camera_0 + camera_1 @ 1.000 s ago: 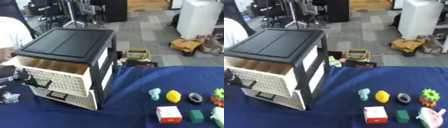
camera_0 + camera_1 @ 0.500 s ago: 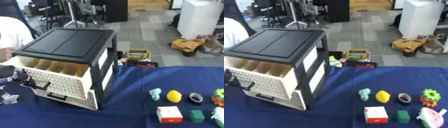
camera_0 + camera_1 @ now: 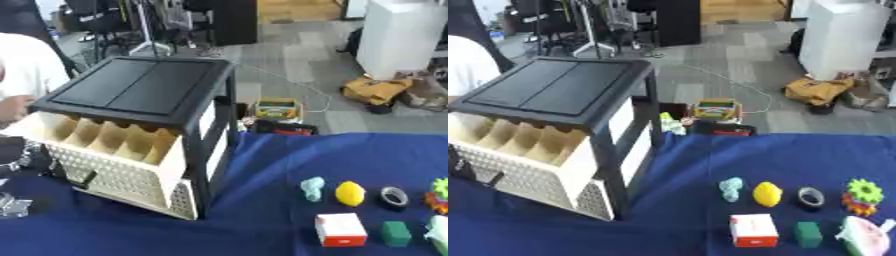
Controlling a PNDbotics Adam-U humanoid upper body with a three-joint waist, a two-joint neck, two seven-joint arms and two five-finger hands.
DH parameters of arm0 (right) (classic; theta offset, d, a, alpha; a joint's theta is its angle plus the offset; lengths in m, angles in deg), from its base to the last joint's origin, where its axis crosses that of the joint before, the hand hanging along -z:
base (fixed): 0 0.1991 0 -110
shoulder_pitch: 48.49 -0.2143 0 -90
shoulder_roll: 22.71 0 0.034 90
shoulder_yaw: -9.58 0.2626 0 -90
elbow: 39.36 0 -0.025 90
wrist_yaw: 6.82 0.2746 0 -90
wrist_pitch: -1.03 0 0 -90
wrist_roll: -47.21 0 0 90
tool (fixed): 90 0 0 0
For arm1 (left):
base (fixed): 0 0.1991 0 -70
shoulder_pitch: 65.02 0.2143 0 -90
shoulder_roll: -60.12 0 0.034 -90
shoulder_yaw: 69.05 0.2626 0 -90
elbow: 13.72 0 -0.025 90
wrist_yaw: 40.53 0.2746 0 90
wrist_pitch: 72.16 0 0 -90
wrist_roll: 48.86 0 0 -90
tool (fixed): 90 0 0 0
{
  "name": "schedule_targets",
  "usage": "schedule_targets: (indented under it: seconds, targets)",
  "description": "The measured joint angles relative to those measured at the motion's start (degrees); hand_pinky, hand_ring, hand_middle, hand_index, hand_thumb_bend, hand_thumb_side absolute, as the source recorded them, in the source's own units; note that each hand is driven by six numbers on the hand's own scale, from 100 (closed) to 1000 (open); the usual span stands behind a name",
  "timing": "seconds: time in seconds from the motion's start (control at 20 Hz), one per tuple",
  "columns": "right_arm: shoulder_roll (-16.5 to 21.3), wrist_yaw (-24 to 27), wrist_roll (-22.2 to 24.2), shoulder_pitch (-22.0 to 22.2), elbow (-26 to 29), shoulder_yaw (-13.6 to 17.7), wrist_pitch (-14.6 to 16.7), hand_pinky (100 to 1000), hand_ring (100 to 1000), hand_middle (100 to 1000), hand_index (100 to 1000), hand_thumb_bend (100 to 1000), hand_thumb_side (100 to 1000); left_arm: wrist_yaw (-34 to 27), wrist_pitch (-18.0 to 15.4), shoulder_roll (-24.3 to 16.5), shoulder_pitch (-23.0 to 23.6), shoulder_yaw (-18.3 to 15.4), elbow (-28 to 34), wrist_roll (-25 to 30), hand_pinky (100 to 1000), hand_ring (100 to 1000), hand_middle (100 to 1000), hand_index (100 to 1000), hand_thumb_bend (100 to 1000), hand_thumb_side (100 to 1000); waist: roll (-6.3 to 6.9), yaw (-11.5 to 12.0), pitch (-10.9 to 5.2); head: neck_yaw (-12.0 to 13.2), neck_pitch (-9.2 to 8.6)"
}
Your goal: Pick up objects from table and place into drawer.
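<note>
Office clutter fills the background, grey floor, cables, a white cabinet, but what matters to us is the blue-clothed table (image 3: 262,235) up front. On our left stands a black drawer unit (image 3: 140,90) with its top cream drawer (image 3: 105,150) pulled well out, dividers showing and every compartment looking empty. That makes sense for the job: it's hanging open toward us so stuff can be dropped straight in from above.

Our left hand (image 3: 13,155) shows only as a dark shape at the left edge, right by the drawer front and its black handle (image 3: 83,178). We honestly can't tell whether the fingers are open or curled there. Our right hand isn't visible in either view.

All the objects sit in a loose cluster on the right side of the cloth, well apart from the drawer: a pale green lump (image 3: 312,188), a yellow lemon-shaped thing (image 3: 350,193), a dark ring (image 3: 395,197), a red and white box (image 3: 340,229), a green block (image 3: 395,233), a green gear (image 3: 864,191) stacked on something orange-red, and a white-and-pink piece (image 3: 861,235) at the corner.

Our guess is nothing's been picked yet, and the right arm is the natural one to reach that pile.
</note>
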Motion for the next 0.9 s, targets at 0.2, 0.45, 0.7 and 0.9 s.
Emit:
schedule_targets:
  seconds: [0.2, 0.45, 0.7, 0.9]
  targets:
    - [-0.01, 0.0, -0.01, 0.0, 0.0, 0.12, 0.01, 748, 657, 517, 757, 100, 835, -0.28, -0.19, -0.57, 0.85, -0.01, 1.05, -0.19, 100, 100, 100, 616, 412, 1000, -0.03, 0.06, -0.04, 0.04, 0.0]
    - [-0.02, 0.01, -0.12, 0.01, 0.0, 0.13, 0.11, 748, 656, 517, 757, 100, 836, -0.59, -0.31, -1.21, 2.21, -0.01, 2.18, -0.31, 100, 100, 100, 618, 410, 1000, -0.05, 0.3, -0.39, 0.05, 0.01]
    - [-0.05, 0.02, -0.14, 0.24, 0.0, 0.13, 0.13, 748, 657, 517, 757, 100, 837, -0.84, -0.57, -2.07, 3.63, -0.22, 3.36, -0.57, 100, 100, 100, 619, 401, 1000, -0.06, 0.35, -0.48, 0.07, 0.01]
    - [-0.07, 0.03, -0.16, 0.4, 0.0, 0.14, 0.15, 748, 657, 517, 758, 100, 837, -1.13, -0.94, -2.98, 5.11, -0.54, 4.57, -0.94, 100, 100, 100, 618, 396, 1000, -0.25, 0.43, -0.66, 0.09, 0.01]
